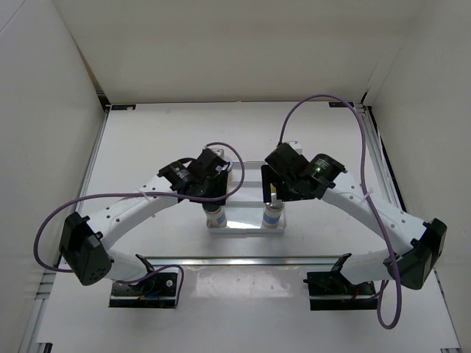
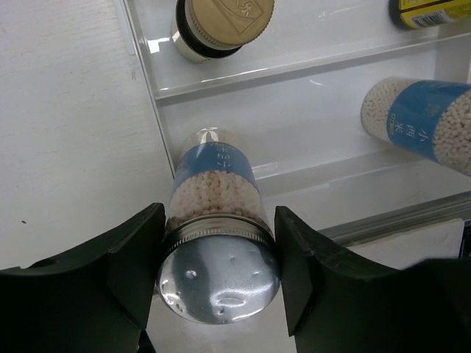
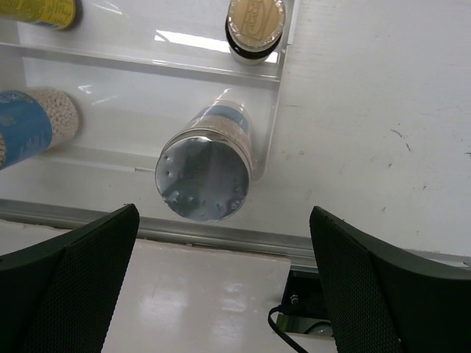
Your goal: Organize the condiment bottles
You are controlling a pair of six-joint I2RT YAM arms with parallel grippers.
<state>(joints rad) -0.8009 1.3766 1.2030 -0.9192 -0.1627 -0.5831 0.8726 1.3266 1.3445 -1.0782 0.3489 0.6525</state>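
Observation:
A tiered clear-white tray [image 1: 243, 225] stands mid-table. My left gripper [image 2: 218, 243] is shut on the silver top of a white-blue bottle [image 2: 215, 173], which stands upright in the tray's front left corner [image 1: 214, 217]. My right gripper [image 3: 224, 229] is open and empty, just short of the second white-blue bottle [image 3: 206, 173], which stands in the front right corner [image 1: 274, 216]. A brownish jar [image 2: 221, 22] and a yellow bottle [image 2: 430, 11] sit in the row behind. In the right wrist view another jar [image 3: 255, 26] and a yellow bottle [image 3: 37, 11] show there.
An aluminium rail [image 1: 243, 258] runs across the table just in front of the tray. White enclosure walls [image 1: 44, 110] close the left, right and back. The arm bases [image 1: 147, 287] sit at the near edge.

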